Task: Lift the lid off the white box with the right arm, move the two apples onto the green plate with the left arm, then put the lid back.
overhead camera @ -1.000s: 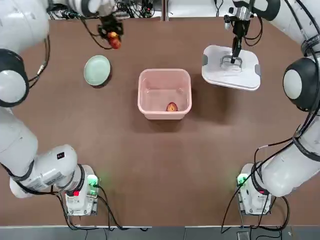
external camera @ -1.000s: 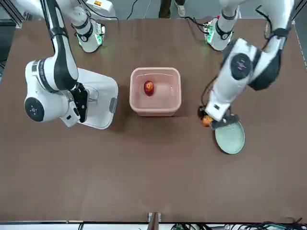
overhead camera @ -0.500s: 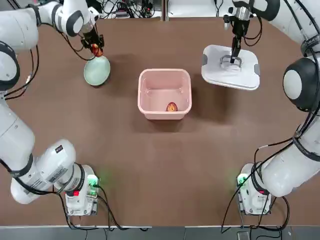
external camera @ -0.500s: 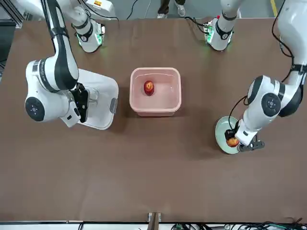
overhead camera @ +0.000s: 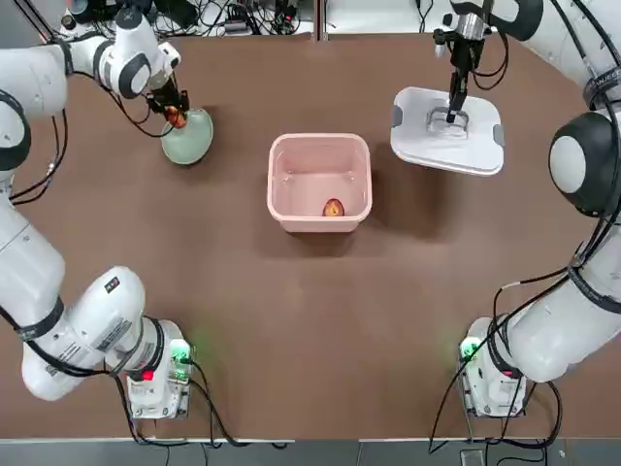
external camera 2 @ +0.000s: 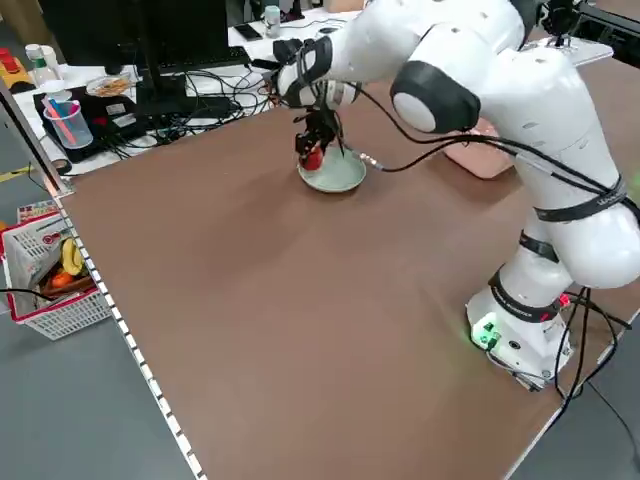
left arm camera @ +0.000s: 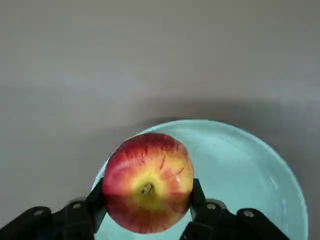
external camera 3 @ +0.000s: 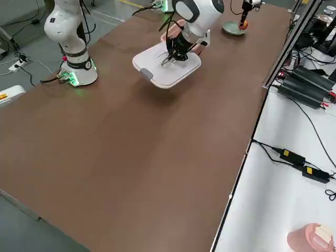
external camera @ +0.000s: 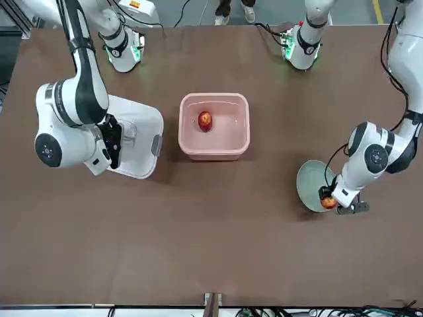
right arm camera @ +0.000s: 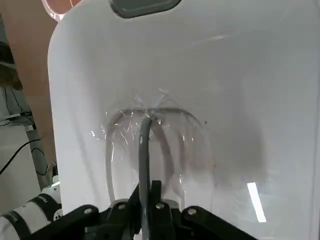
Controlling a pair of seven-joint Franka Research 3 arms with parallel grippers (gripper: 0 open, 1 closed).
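Toward the upper left of the top view, I have the left gripper over the rim area of the green plate, its fingers clasping one red-and-yellow apple between them. Whether that apple touches the plate, I cannot tell. Near the middle of the same frame sits the pale pink tub, uncovered, with the second apple lying inside, close to the wall on the robot's side. At the upper right, my right gripper has its fingers clenched on the loop handle of the white lid, which I'm holding beside the tub and apart from it; one grey clip shows at its left edge. Across the table, at the top of the front view, a person's legs show beyond the edge.
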